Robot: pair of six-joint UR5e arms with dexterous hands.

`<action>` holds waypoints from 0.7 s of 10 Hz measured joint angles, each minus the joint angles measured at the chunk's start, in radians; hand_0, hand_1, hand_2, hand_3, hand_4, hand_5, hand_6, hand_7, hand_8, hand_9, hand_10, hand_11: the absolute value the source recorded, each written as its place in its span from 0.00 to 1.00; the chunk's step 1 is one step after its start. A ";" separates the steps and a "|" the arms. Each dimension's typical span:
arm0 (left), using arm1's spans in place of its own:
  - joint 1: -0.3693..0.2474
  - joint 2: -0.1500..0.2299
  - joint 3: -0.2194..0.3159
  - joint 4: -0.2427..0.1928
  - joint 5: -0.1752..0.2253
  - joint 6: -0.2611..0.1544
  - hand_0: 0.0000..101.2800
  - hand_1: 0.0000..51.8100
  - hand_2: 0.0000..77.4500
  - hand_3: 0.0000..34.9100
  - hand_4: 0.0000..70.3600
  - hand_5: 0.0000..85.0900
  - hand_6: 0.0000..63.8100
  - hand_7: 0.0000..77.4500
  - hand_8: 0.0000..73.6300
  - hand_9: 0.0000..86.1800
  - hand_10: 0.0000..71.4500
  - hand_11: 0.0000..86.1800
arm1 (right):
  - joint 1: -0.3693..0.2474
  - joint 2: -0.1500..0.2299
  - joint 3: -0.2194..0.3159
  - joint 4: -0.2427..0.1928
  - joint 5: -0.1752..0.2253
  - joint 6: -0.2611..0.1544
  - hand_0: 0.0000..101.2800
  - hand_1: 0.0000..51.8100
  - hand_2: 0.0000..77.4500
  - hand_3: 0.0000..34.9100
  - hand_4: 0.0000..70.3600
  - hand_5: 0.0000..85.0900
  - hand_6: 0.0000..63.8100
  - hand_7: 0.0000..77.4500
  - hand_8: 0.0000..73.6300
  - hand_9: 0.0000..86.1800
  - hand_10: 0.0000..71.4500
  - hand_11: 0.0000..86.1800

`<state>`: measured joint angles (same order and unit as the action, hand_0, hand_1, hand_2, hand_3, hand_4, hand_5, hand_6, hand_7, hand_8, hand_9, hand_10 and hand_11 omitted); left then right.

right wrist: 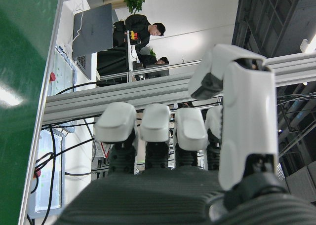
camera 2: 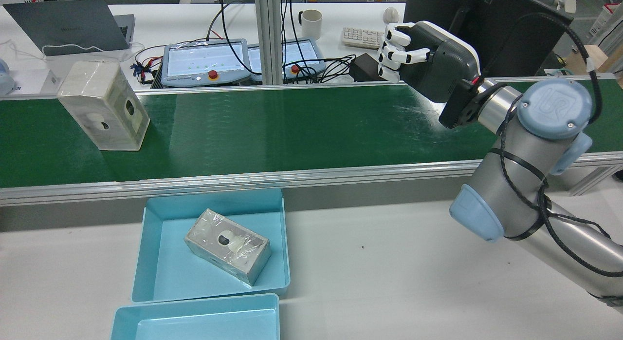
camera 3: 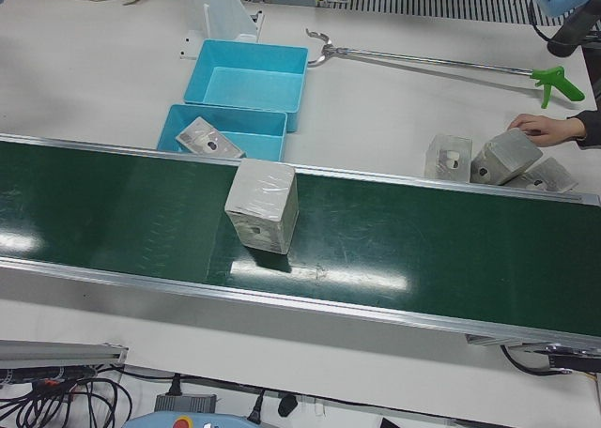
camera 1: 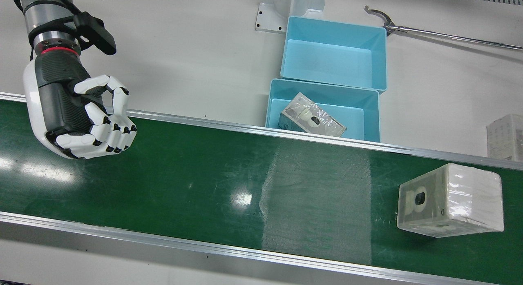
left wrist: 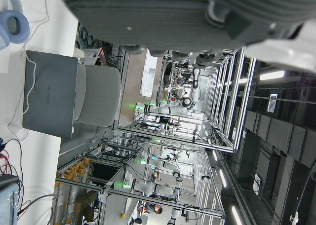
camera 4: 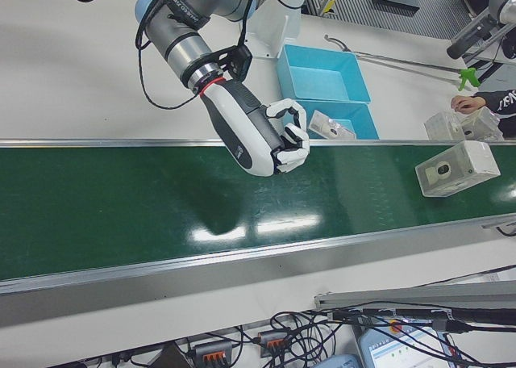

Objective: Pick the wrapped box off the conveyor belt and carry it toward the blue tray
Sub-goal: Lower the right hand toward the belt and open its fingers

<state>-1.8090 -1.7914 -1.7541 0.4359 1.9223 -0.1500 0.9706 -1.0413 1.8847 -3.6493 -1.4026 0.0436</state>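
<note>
wrapped box (camera 1: 450, 200) sits on the green conveyor belt (camera 1: 204, 183), far end from the right hand (camera 1: 77, 115), well apart from it; right hand hovers over the belt w/ fingers curled in toward the palm, holding nothing. blue tray (camera 1: 322, 109) is just beside the belt's rail on the white table (camera 1: 184, 52), w/ another wrapped box (camera 1: 312, 115) lying tilted inside it & a 2nd blue tray (camera 1: 335, 52) touching it behind. left hand only shows in its own cam as a dark blurred underside (left wrist: 197, 13), can't tell its finger state.
</note>
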 joint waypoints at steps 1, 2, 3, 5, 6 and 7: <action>0.000 0.000 0.000 0.000 0.000 0.000 0.00 0.00 0.01 0.00 0.00 0.01 0.00 0.01 0.00 0.00 0.00 0.00 | 0.000 -0.003 0.000 0.000 0.000 0.000 0.49 0.35 0.78 0.01 0.88 0.82 0.98 0.90 0.95 0.82 0.97 0.81; 0.000 0.000 0.000 0.000 0.000 0.000 0.00 0.00 0.01 0.00 0.00 0.01 0.00 0.01 0.00 0.00 0.01 0.00 | 0.002 -0.006 -0.001 0.000 0.000 0.002 0.49 0.35 0.78 0.01 0.88 0.82 0.98 0.90 0.95 0.82 0.97 0.81; 0.000 0.000 0.000 0.000 0.000 0.000 0.00 0.00 0.01 0.00 0.00 0.01 0.00 0.01 0.00 0.00 0.01 0.00 | 0.003 -0.008 -0.001 0.000 0.000 0.002 0.49 0.35 0.77 0.01 0.82 0.83 0.97 0.90 0.95 0.81 0.97 0.81; 0.000 0.000 0.000 0.000 0.000 0.000 0.00 0.00 0.01 0.00 0.00 0.01 0.00 0.00 0.00 0.00 0.01 0.00 | -0.004 -0.004 -0.002 0.000 0.005 0.001 0.49 0.33 0.77 0.01 0.78 0.82 0.98 0.90 0.95 0.82 0.97 0.81; 0.000 0.000 0.000 0.000 0.000 0.000 0.00 0.00 0.01 0.00 0.00 0.01 0.00 0.00 0.00 0.00 0.01 0.00 | -0.003 -0.004 -0.001 0.000 0.006 0.004 0.49 0.33 0.77 0.01 0.80 0.82 0.98 0.90 0.95 0.82 0.97 0.81; 0.000 0.000 0.000 0.000 0.000 0.000 0.00 0.00 0.01 0.00 0.00 0.01 0.00 0.00 0.00 0.00 0.00 0.00 | 0.001 -0.005 -0.001 0.000 0.006 0.006 0.49 0.33 0.77 0.01 0.80 0.82 0.98 0.90 0.95 0.82 0.97 0.81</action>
<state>-1.8089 -1.7914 -1.7541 0.4359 1.9223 -0.1500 0.9718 -1.0464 1.8839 -3.6493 -1.3961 0.0494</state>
